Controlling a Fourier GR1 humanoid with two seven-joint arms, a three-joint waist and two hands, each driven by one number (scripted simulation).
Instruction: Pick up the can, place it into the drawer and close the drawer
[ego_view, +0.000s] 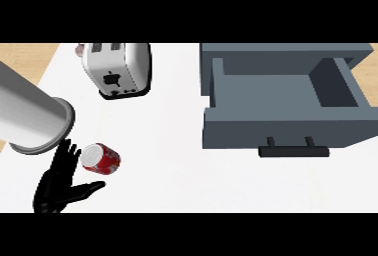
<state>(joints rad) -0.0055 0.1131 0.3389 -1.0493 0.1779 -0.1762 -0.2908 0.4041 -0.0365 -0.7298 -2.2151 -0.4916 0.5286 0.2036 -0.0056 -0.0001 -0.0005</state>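
Observation:
A red and white can (102, 158) stands upright on the white counter (177, 175) at the lower left. My left hand (57, 186) is right beside it on its left, open, with its fingers straight along the can's side and the thumb spread below it. A grey cylinder (29, 115) fills the left edge. The grey drawer (284, 127) stands pulled open at the right, nothing inside it, and its dark handle (294, 150) faces the lower edge. My right hand does not show.
A white toaster (117, 67) stands at the back left of the counter. Wooden surface (26, 52) shows beyond the counter's left edge. Bare counter lies between the can and the drawer.

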